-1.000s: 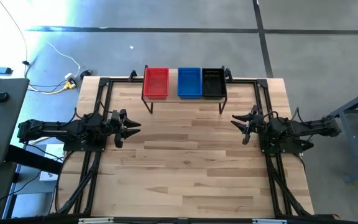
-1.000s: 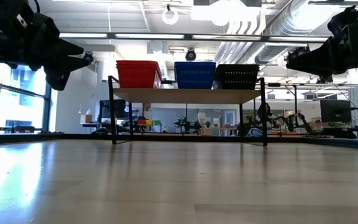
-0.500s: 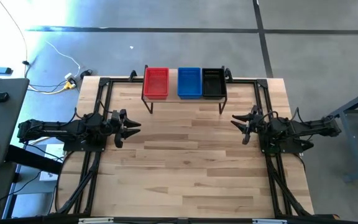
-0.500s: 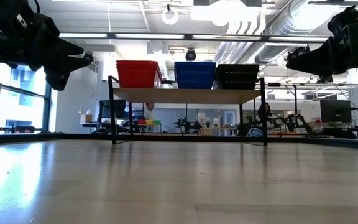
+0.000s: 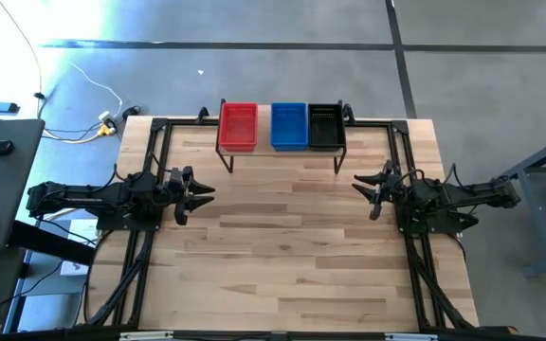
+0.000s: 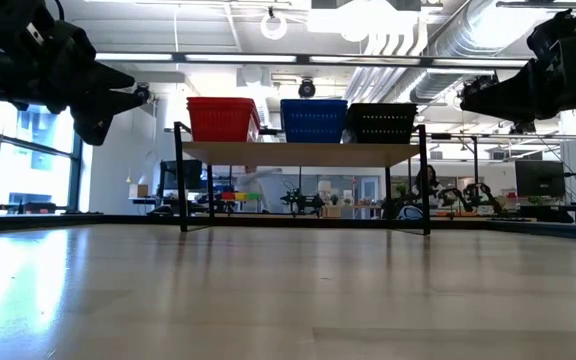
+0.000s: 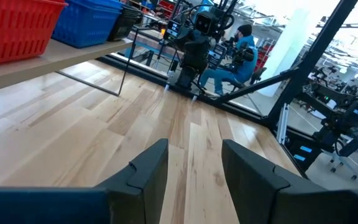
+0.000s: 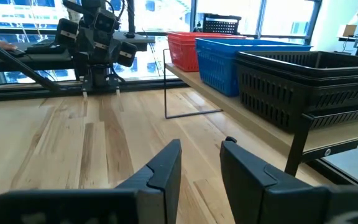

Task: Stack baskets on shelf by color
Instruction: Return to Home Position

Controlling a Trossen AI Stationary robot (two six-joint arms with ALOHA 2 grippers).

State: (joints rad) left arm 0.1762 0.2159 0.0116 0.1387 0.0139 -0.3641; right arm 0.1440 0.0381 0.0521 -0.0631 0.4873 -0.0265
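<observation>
The wooden tabletop [image 5: 282, 275] fills the lower half of the high view. At mid-height the two arms face each other from the table's side edges: the left gripper [image 5: 205, 192] sits at centre left and the right gripper [image 5: 360, 186] at centre right. They are well apart, and in the low view both hang high in the upper corners, clear of the wood. Each wrist view shows that arm's dark fingers [image 7: 145, 177] parted by a modest gap with only bare planks between them — both grippers hold nothing. Farther back, at the top centre of the high view, the shelf [image 6: 298, 153] stands on thin black legs near the table's far edge. It carries three stacks side by side: the red baskets [image 5: 238, 125] on the picture's left, the blue baskets [image 5: 289, 125] in the middle, and the black baskets [image 5: 326, 125] on the right. Neighbouring stacks sit just beside one another. Beyond the table, in the upper part of the left wrist view, a person [image 7: 244, 46] in a blue top sits in the room.
</observation>
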